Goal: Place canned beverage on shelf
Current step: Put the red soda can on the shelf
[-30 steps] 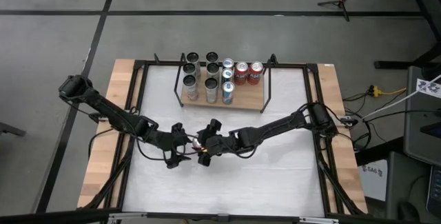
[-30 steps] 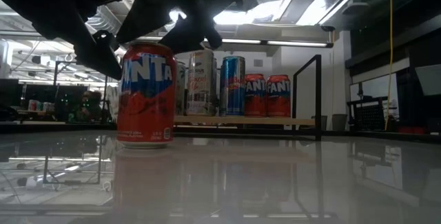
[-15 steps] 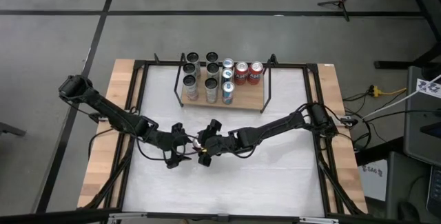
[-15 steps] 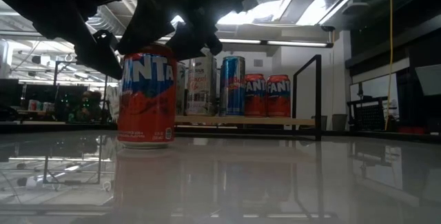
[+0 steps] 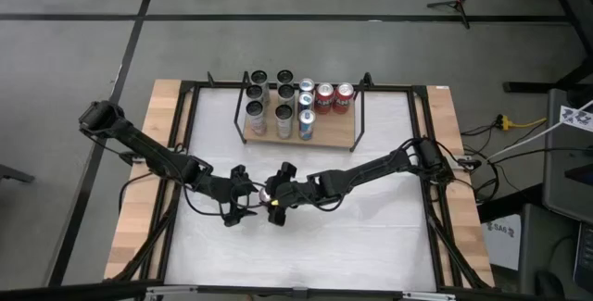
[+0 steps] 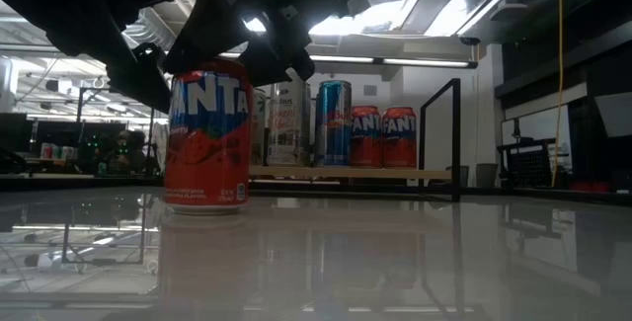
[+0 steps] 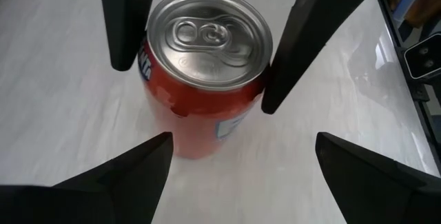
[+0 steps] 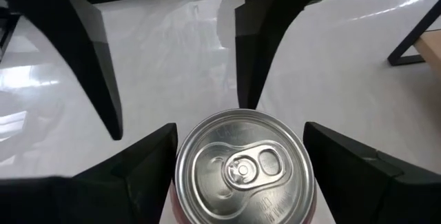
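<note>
A red Fanta can (image 6: 205, 143) stands upright on its base on the white table, near the middle. My right gripper (image 8: 240, 129) reaches in from the table's right and is shut on the can (image 8: 241, 172). My left gripper (image 7: 243, 138) faces the can (image 7: 207, 79) from the table's left. It is open, with its two fingers wide apart and short of the can, touching nothing. The two grippers meet at the can in the high view: left gripper (image 5: 246, 197), right gripper (image 5: 278, 194). The shelf (image 5: 326, 134) is a small wooden board at the far middle. My right gripper pinches the can's upper side wall (image 7: 264, 94), just under the rim, between its two fingers, one on each side. The fingers (image 7: 127, 24) slant down from the table's right. The can stays upright with its base on the table.
Several cans (image 5: 287, 106) stand all along the shelf, among them two red ones (image 6: 383, 135) and a tall blue one (image 6: 332, 123). Black rod uprights (image 6: 456, 133) mark the shelf's ends. A black frame (image 5: 190, 134) runs round the white table.
My right gripper has turned a little at the wrist while keeping its hold. The can has shifted slightly toward the table's left and still stands on its base. My left gripper has kept still and open.
</note>
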Tool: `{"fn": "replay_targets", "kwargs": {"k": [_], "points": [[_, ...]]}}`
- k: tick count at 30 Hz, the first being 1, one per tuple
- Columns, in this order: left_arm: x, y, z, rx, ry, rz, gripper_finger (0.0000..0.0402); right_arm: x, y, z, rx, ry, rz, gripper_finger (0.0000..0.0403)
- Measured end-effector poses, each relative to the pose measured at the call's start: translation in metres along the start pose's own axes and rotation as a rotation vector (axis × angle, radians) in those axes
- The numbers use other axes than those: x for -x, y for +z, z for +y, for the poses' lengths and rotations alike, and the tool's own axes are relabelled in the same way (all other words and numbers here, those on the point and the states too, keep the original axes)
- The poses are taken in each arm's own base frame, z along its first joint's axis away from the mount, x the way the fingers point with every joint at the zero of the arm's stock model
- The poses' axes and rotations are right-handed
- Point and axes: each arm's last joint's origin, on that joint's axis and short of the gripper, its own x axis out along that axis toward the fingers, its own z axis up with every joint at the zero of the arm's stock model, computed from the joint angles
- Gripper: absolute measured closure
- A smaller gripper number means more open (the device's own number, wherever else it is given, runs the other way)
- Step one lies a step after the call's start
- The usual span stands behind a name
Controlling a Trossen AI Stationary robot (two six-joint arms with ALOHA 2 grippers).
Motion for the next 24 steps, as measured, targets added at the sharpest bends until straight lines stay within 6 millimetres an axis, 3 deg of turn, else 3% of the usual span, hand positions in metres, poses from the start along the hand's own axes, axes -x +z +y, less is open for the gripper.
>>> {"fn": "replay_targets", "kwargs": {"k": [24], "points": [[0.0000,0.0000,0.0000,0.000,0.000,0.000,0.0052,-0.0008,0.0016,0.0008,-0.009,-0.019,-0.039,0.0100]]}}
